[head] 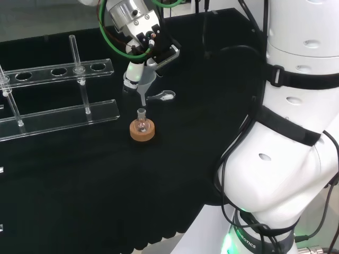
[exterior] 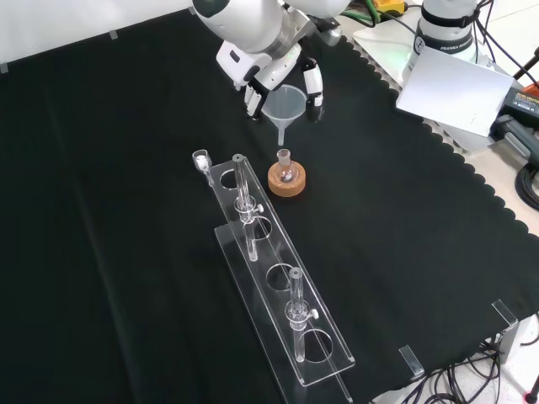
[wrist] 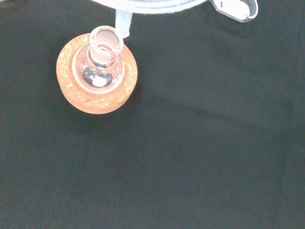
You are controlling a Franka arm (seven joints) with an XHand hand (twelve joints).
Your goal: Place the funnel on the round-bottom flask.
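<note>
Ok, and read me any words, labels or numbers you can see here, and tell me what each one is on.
Arm's base: a short line of pale print on its dark band, too small to read.
Funnel: no print or marks visible.
Round-bottom flask: no label or graduations visible.
Cork ring: plain.
Clear rack: no lettering or numbers visible.

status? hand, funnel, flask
Hand shut on funnel. Stem tip just above flask neck, not yet in. Flask upright on cork ring. Nothing between.
</note>
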